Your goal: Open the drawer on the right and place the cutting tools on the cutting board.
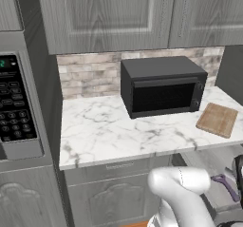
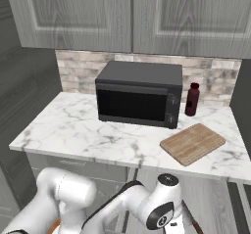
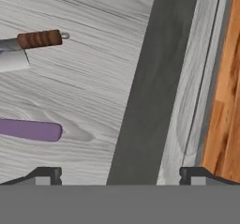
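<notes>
Microwave (image 1: 163, 86), black, stands at the back of the marble counter (image 1: 104, 131) in both base views. The right base view adds a dark red bottle (image 2: 192, 100) just beside the microwave's right end, which the left base view does not show.

Cutting board (image 2: 192, 143), light-brown wood, lies flat on the counter right of the microwave, nothing on it.

Drawer (image 3: 79, 92) is pulled out below the counter edge. In the hand view its pale wood-grain floor occupies the left half, bounded by a dark wall. The left base view shows part of the open drawer at lower right, behind the arm.

Knife (image 3: 33, 40), with brown ribbed handle and silver blade, lies in the drawer; the purple tool (image 3: 30, 130) lies apart from it on the same floor. The left base view shows the purple tool, not the knife.

Gripper (image 3: 119, 176) hangs over the drawer wall, fingers spread fully apart, holding nothing.
</notes>
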### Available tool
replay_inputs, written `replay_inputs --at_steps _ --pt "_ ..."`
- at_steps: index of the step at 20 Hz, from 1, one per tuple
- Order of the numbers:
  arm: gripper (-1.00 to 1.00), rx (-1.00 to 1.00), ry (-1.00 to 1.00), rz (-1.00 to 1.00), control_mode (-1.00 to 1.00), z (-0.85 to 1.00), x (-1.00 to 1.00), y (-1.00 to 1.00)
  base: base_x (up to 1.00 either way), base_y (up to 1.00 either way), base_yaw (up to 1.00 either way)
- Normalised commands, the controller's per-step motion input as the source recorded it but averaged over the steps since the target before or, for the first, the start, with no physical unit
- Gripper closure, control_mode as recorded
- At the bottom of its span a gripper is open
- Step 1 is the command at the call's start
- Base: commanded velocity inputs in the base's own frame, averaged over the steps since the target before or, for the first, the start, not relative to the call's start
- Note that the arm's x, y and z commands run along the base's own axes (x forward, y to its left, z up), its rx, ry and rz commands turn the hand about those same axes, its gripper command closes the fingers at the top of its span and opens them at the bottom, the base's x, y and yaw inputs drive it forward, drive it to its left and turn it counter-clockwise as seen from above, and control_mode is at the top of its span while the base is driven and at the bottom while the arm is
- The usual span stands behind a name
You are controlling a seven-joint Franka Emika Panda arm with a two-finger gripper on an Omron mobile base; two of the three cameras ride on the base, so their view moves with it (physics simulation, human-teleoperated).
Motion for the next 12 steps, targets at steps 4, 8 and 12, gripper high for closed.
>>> replay_inputs --at_steps 4,8,12 --pt "-1.0 0.0 0.0 0.03 -1.0 0.0 0.35 -0.01 0.0 0.0 0.0" --pt "-1.0 0.0 0.0 0.19 -1.0 0.05 0.56 -0.1 0.0 0.0 0.0" --pt "-1.0 0.0 0.0 0.14 -1.0 0.36 0.19 0.0 0.0 0.0 0.0"
